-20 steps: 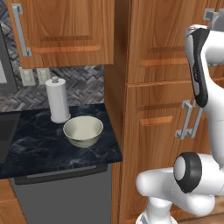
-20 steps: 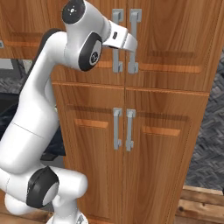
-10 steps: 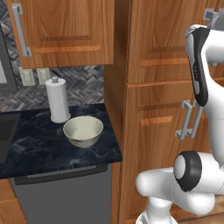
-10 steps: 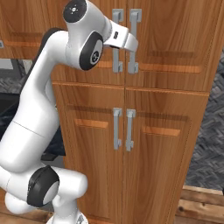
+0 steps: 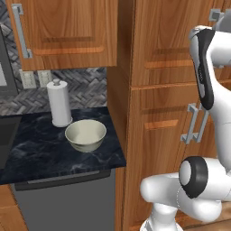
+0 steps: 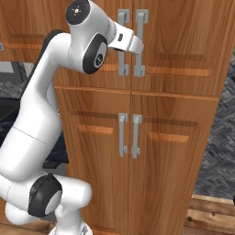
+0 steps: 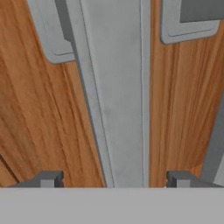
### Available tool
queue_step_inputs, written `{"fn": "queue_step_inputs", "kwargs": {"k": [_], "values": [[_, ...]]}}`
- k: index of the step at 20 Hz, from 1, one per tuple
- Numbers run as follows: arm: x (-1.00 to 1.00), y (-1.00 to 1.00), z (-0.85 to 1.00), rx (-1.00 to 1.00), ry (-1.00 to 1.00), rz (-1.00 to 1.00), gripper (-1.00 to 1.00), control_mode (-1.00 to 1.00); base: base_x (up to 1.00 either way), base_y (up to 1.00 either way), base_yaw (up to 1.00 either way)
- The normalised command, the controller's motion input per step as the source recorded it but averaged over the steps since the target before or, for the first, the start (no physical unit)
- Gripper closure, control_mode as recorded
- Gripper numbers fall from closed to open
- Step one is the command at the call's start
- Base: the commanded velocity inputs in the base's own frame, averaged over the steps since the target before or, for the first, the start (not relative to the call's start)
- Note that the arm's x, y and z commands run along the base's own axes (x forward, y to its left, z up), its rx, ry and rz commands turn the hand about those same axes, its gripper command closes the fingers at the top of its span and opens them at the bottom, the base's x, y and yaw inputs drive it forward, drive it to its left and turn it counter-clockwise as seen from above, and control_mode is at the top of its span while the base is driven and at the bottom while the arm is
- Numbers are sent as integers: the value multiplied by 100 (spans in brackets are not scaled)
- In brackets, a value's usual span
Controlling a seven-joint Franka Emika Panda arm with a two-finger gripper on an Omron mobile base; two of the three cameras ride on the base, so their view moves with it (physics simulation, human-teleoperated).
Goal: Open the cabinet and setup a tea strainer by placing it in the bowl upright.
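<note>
My gripper (image 6: 136, 47) is up at the tall brown cabinet (image 6: 179, 36), at the long grey bar handles where its upper doors meet. In the hand view the gripper (image 7: 114, 178) is open, and one vertical handle bar (image 7: 113, 87) runs between its two fingertips (image 7: 50, 178) with a gap on each side. The doors look shut. The cream bowl (image 5: 85, 134) sits upright and empty on the dark counter (image 5: 40, 158), left of the tall cabinet. The tea strainer is hidden.
A paper-towel roll (image 5: 59, 103) stands behind the bowl by the tiled wall. A wall cabinet (image 5: 67, 31) with a long handle hangs over the counter. Below my gripper is a pair of lower doors with short handles (image 6: 128, 135). A second bar (image 7: 214, 131) runs along the right edge of the hand view.
</note>
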Motion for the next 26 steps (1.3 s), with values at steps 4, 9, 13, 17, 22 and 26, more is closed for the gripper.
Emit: {"fn": "queue_step_inputs", "kwargs": {"k": [4,9,13,17,22,26], "values": [[28,3,-19,0,0,0,-100,-100,0,0,0],[23,4,-17,0,0,0,100,-100,0,0,0],[16,2,-8,0,0,0,100,-100,0,0,0],[6,0,-1,0,0,0,100,-100,0,0,0],[1,0,0,0,0,0,100,-100,0,0,0],[-4,0,0,0,-2,0,100,-100,0,0,0]]}}
